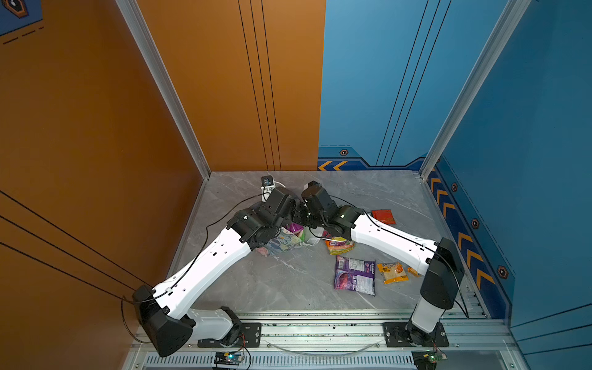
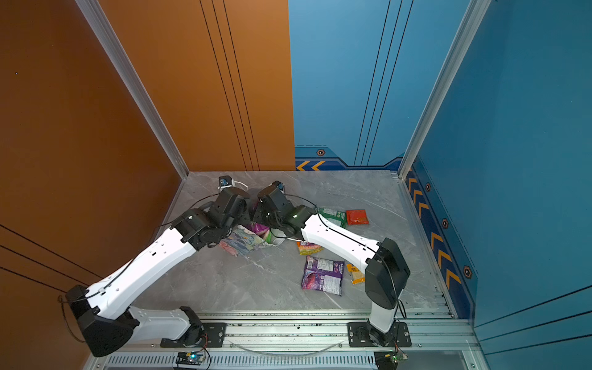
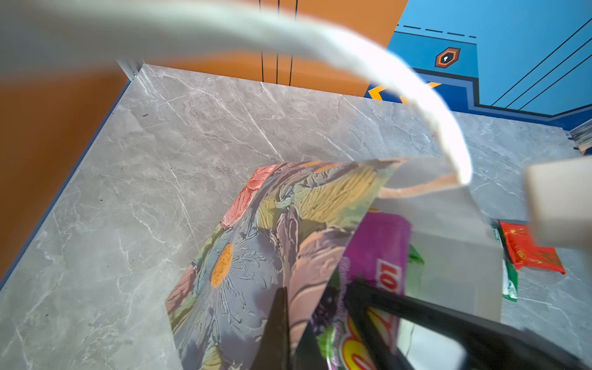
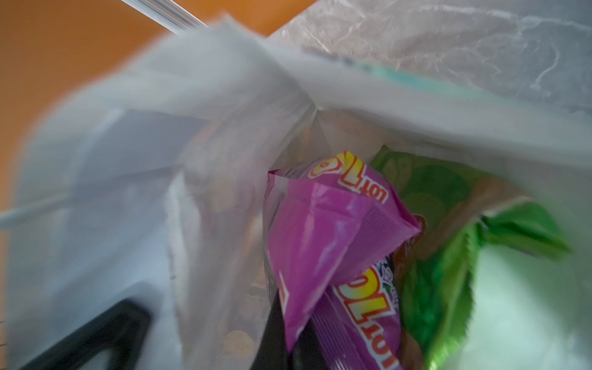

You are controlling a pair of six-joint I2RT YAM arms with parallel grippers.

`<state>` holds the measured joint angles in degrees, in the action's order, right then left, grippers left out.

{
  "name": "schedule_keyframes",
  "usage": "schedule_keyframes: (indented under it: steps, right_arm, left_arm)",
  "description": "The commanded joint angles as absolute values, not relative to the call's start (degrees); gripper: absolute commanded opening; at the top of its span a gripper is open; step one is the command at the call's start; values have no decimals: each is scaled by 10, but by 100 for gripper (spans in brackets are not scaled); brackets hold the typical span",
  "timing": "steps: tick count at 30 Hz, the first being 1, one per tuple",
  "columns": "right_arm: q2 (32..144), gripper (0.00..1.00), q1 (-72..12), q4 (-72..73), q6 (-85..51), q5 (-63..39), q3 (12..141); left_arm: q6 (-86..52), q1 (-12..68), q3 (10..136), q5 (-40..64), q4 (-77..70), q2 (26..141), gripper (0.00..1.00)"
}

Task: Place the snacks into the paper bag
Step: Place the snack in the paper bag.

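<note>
The floral paper bag [image 1: 282,244] [image 2: 243,240] stands tilted at mid-table, under both wrists. My left gripper [image 3: 290,320] is shut on the bag's printed wall [image 3: 256,256]; a white cord handle [image 3: 416,93] arcs above. Inside the bag mouth, my right gripper [image 4: 290,333] is shut on the magenta packet [image 4: 320,230] [image 3: 378,243], beside the green chips packet [image 4: 448,256]. On the table lie a purple packet [image 1: 355,275], a yellow-orange one [image 1: 392,272], a small red one [image 1: 383,216], a green-white one [image 2: 331,217] and an orange-purple one [image 1: 339,246].
A small black-and-white device [image 1: 268,184] is part of my left wrist. The blue wall [image 1: 528,160] bounds the right side. An aluminium rail [image 1: 320,330] with both arm bases runs along the front.
</note>
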<state>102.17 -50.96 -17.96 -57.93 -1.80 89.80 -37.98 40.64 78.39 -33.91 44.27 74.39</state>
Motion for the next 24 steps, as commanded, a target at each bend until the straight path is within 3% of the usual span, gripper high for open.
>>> schedule_keyframes:
  steps: [1,17,24]
  right_arm:
    - [1031,0,-505,-122,-593,-38,926]
    - [1070,1,-520,-129,-593,-44,949]
    - [1029,2,-530,-145,-547,11,948]
  left_arm:
    - [-395,413,773,-329,425,721,0]
    - [-410,417,744,-310,410,703,0]
    - [-408,391,737,-298,411,707,0]
